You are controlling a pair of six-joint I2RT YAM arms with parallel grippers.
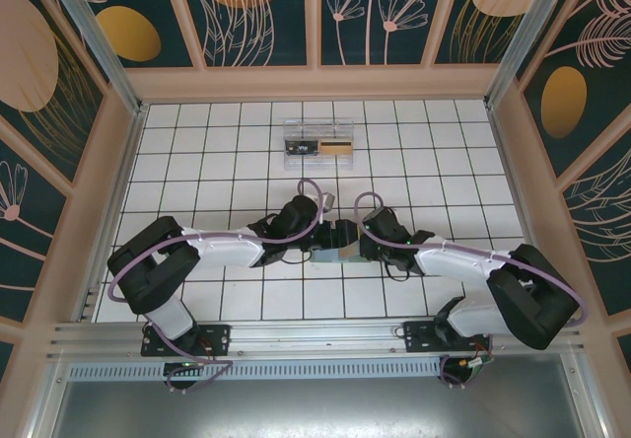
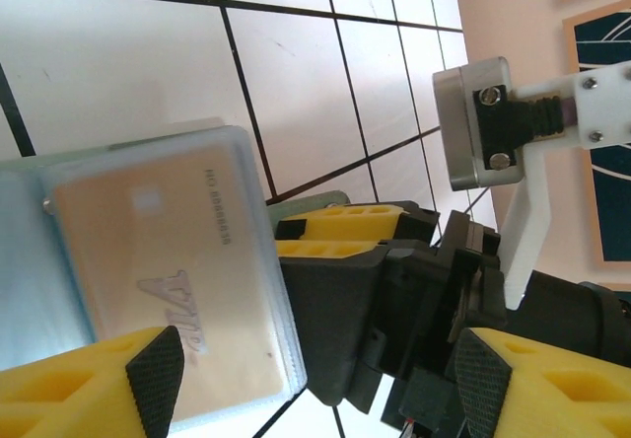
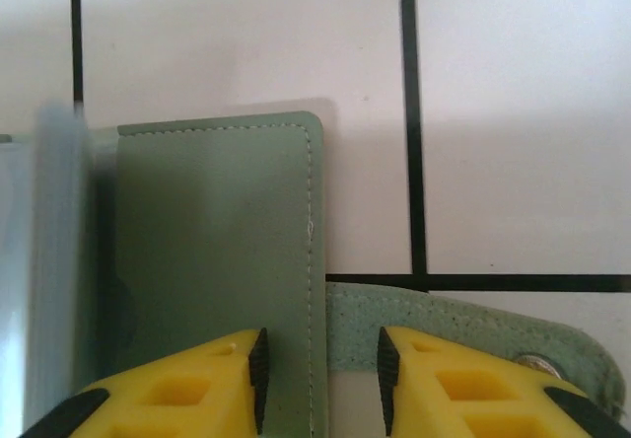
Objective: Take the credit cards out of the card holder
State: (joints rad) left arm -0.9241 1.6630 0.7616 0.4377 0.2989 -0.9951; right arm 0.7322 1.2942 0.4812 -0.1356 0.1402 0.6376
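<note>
The two arms are meeting at the middle of the tiled table [image 1: 197, 162], and the card holder [image 1: 338, 252] is lying open on the tiles right between them, well apart from the clear box [image 1: 317, 127] sitting farther back. That box is holding a dark card [image 1: 301, 147] and a tan one [image 1: 337, 148] side by side. Up close, a tan card [image 2: 168, 280] is sitting inside the holder's clear blue-grey sleeve, face up with its lettering showing. The left gripper [image 2: 320, 384] is hanging over it with its jaws standing wide, gripping nothing, and one black pad [image 2: 158, 384] is overlapping the card's near corner. The right gripper [image 3: 320, 384] is working the other side: its jaws are parted only a little and are straddling the stitched edge of the grey-green cover, one yellow finger over the cover and the other over the strap [image 3: 434, 310] with its snap. Nothing is looking clamped there, though whether those tips are pressing down on the holder I cannot tell
</note>
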